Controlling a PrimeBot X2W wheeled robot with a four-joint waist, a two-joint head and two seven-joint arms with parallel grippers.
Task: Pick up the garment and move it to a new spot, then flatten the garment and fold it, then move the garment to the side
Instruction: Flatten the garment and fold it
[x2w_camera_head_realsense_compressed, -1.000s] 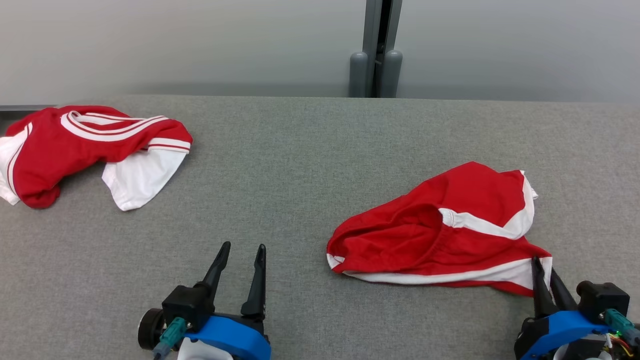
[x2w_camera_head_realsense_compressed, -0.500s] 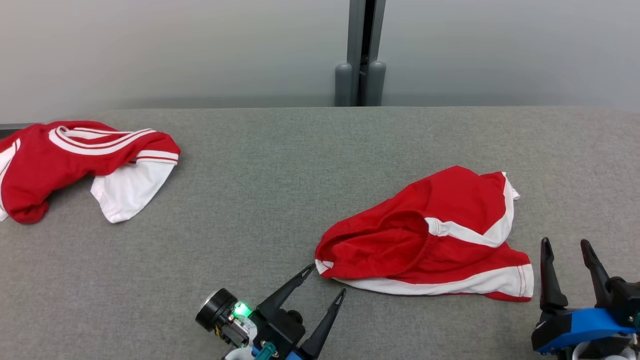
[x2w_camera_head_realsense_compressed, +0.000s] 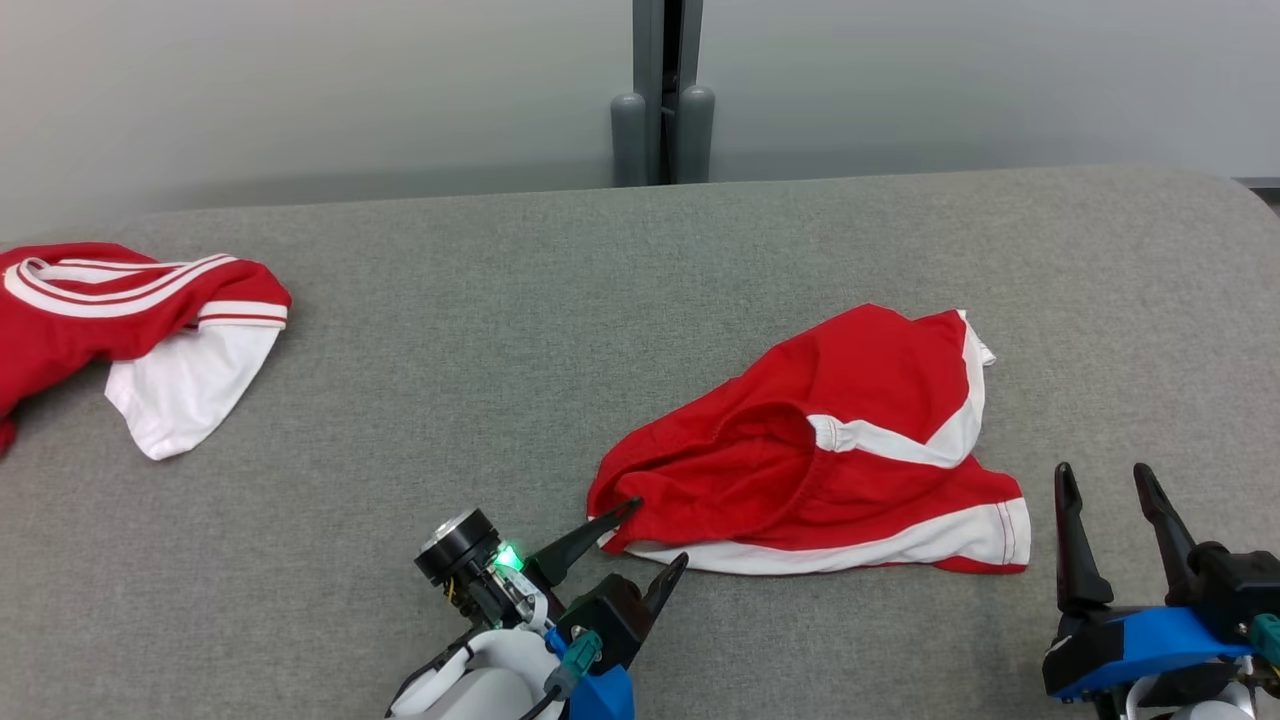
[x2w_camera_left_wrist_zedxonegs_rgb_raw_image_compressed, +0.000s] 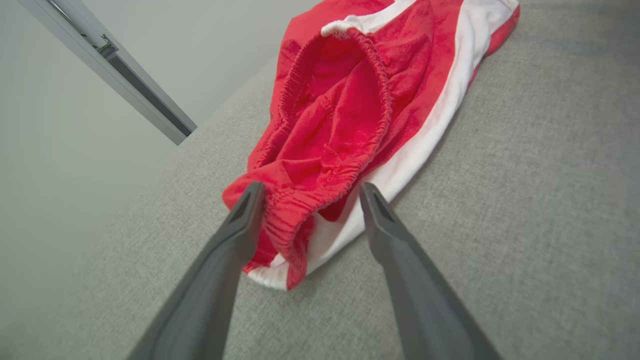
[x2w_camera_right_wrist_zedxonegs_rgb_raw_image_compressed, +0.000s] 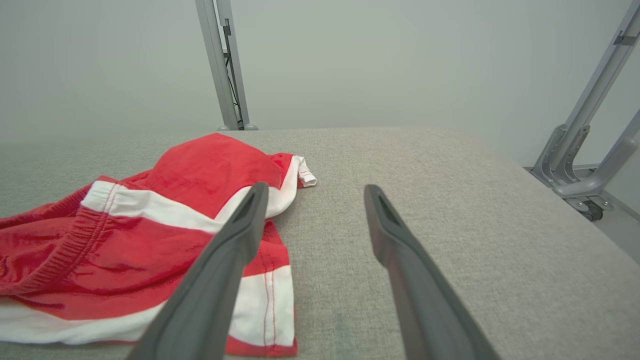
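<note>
The garment (x2w_camera_head_realsense_compressed: 810, 450) lies front-right on the counter (x2w_camera_head_realsense_compressed: 500, 330), long axis roughly along the front edge. My left pincer (x2w_camera_head_realsense_compressed: 658, 531), wide open and empty, straddles its left end. My right pincer (x2w_camera_head_realsense_compressed: 1102, 470), open and empty, stands beside its right end.

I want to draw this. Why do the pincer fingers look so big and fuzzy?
Left wrist view: the left pincer sits by the lens, so its fingers loom large and soft-edged; the shorts look sharp. Right wrist view: same for the right pincer. Head view: soft, even light.
</note>
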